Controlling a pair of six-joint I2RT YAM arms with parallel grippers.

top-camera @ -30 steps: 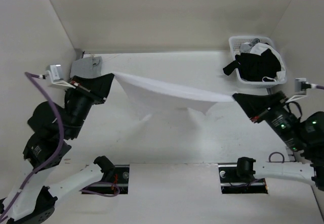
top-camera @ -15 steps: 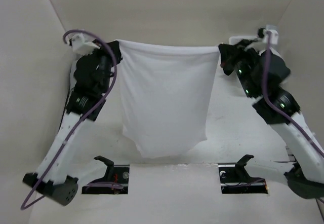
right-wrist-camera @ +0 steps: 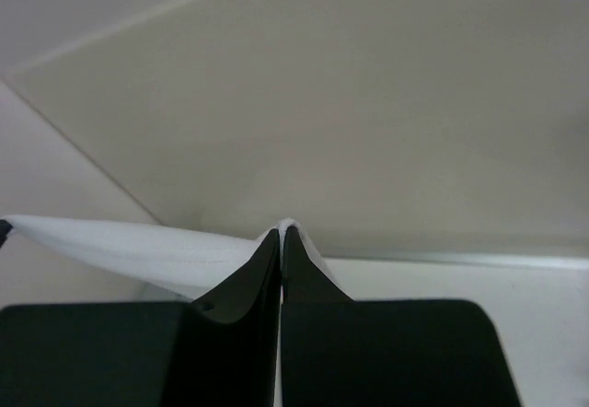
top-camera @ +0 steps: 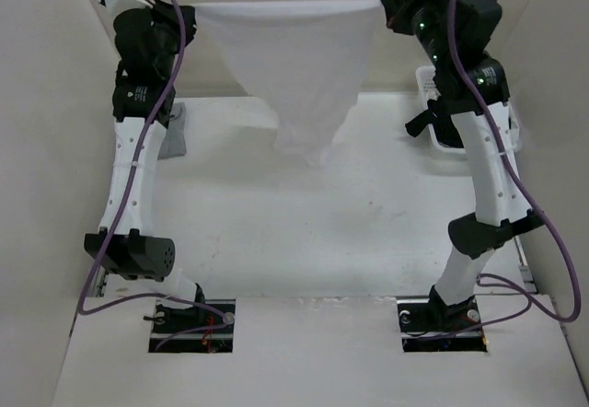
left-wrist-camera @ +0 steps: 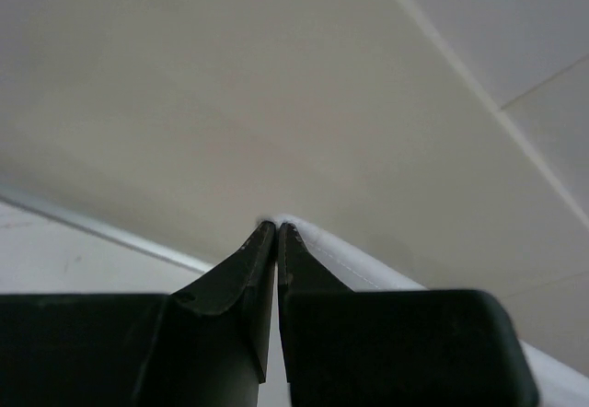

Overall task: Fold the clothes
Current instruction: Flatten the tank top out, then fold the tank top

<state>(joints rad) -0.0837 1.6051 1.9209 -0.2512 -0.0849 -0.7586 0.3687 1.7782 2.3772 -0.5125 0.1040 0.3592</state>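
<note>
The white clothes (top-camera: 299,66) hang in the air high over the back of the table, stretched flat between both arms, the lower end dangling near the back wall. My left gripper (top-camera: 190,11) is shut on the cloth's top left corner, and a hemmed white edge (left-wrist-camera: 368,273) runs off to the right of its tips (left-wrist-camera: 277,226). At the top right corner my right gripper (top-camera: 385,6) is shut on the cloth too; the white hem (right-wrist-camera: 129,241) stretches away to the left of its tips (right-wrist-camera: 281,230).
A small grey folded garment (top-camera: 173,131) lies at the back left of the table, behind the left arm. A white basket (top-camera: 433,80) with dark garments stands at the back right, mostly hidden by the right arm. Pale walls enclose the table on three sides.
Both arms have reached toward the back wall, taking the cloth from a stretched sheet to a hanging one. Both grips on the corners have held.
</note>
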